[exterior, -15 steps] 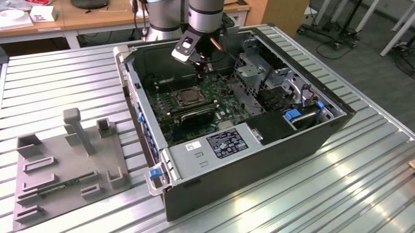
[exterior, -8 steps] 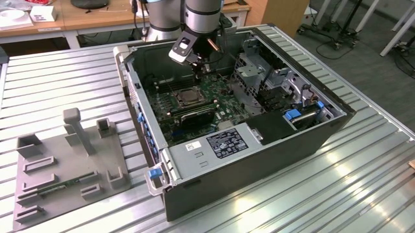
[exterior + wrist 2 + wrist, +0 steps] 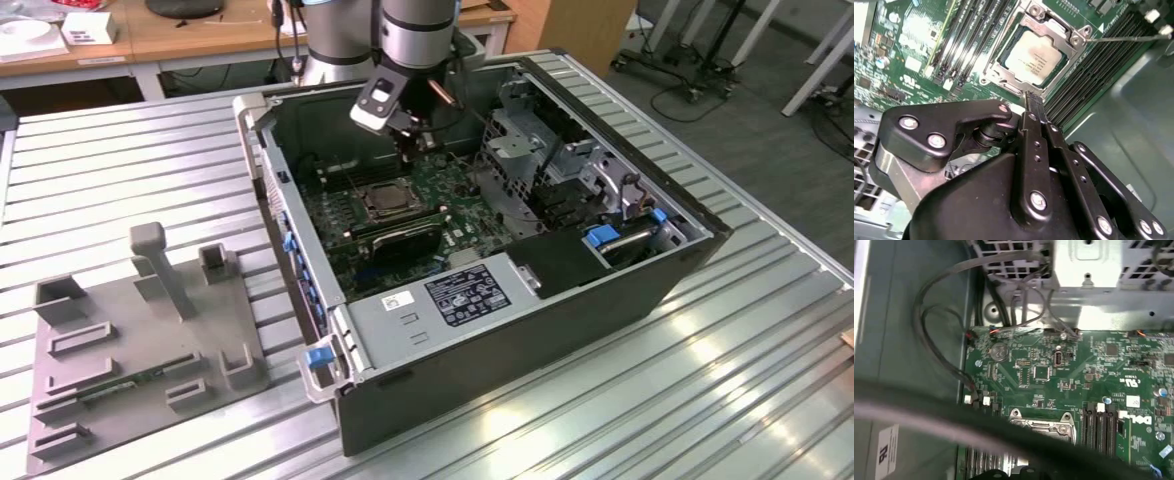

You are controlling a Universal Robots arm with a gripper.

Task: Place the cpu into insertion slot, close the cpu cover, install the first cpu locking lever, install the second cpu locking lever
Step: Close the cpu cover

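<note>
Your gripper (image 3: 1033, 98) has its fingers pinched together with nothing between them. I judge this gives you a slim tip suited to pushing rather than grasping. Just beyond that tip the cpu (image 3: 1036, 60) lies flat in the insertion slot (image 3: 1010, 88). The cpu cover (image 3: 1056, 31) is folded down over its edges, apparently to keep it seated. Past the slot's far corner from the tip, a thin locking lever (image 3: 1126, 37) stands free and looks unlatched.
</note>
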